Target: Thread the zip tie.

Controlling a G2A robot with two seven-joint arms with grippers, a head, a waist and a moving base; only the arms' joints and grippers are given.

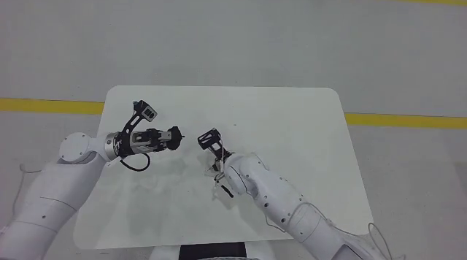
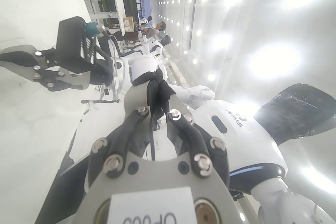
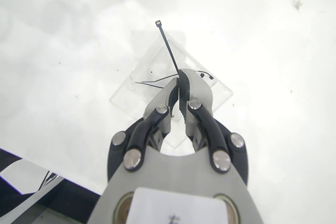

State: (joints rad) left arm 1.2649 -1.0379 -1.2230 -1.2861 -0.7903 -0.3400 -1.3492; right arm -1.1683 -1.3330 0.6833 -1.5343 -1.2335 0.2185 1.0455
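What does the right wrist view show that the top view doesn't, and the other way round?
Right wrist view adds: the right gripper shut on a zip tie, over a clear tray holding spare ties. Top view adds: the left gripper nearby and yellow floor lines. Shared: the right gripper and white table.

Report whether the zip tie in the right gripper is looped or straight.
Straight, not looped. The zip tie sticks out of the shut right gripper, its head free with no tail through it.
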